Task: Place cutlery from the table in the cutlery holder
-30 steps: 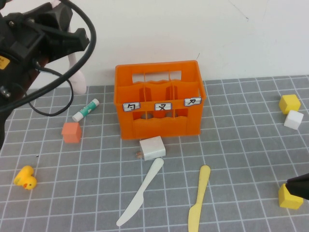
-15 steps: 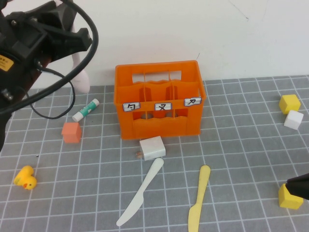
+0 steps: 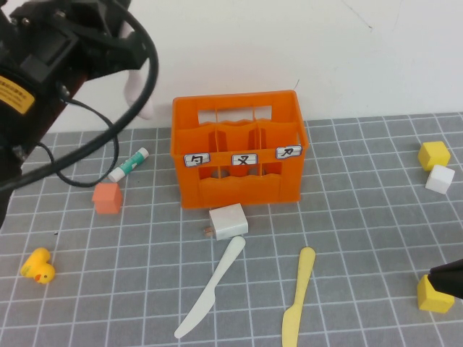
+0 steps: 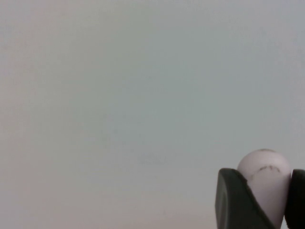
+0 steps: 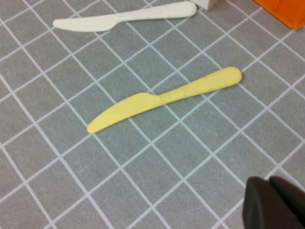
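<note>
A grey table point(image 3: 362, 217) ruled with a white grid runs back to a plain white wall.

Nearest the robot lie two of the cutlery pieces. The white knife point(image 3: 210, 288) slants with its blade toward the near edge and its handle pointing at the crate. The yellow knife point(image 3: 297, 298) lies just to its right, nearly straight, blade also toward the near edge; the two are apart, with bare tiles between and around them. At the near right edge the right gripper point(image 3: 450, 278) shows as a dark tip beside a yellow cube point(image 3: 434, 295), low over the table; in its wrist view the fingers point(image 5: 271, 205) look pressed together with nothing between them.

A yellow toy duck point(image 3: 37, 266) sits at the near left. A white block point(image 3: 228, 220) rests just in front of the cutlery holder point(image 3: 237, 148), touching neither it nor the white knife's handle. The holder is an orange slotted crate with inner dividers and three white labels on its front. Left of it are a small orange cube point(image 3: 107, 197) and a green-and-white glue stick point(image 3: 128, 164); far right, a yellow block point(image 3: 433, 154) and a white one point(image 3: 439, 178).

The left gripper point(image 4: 262, 200) is raised at the far left, above the table near the wall, clamped on the pale pink spoon point(image 3: 141, 92), whose end hangs just beside the holder's upper left corner.
</note>
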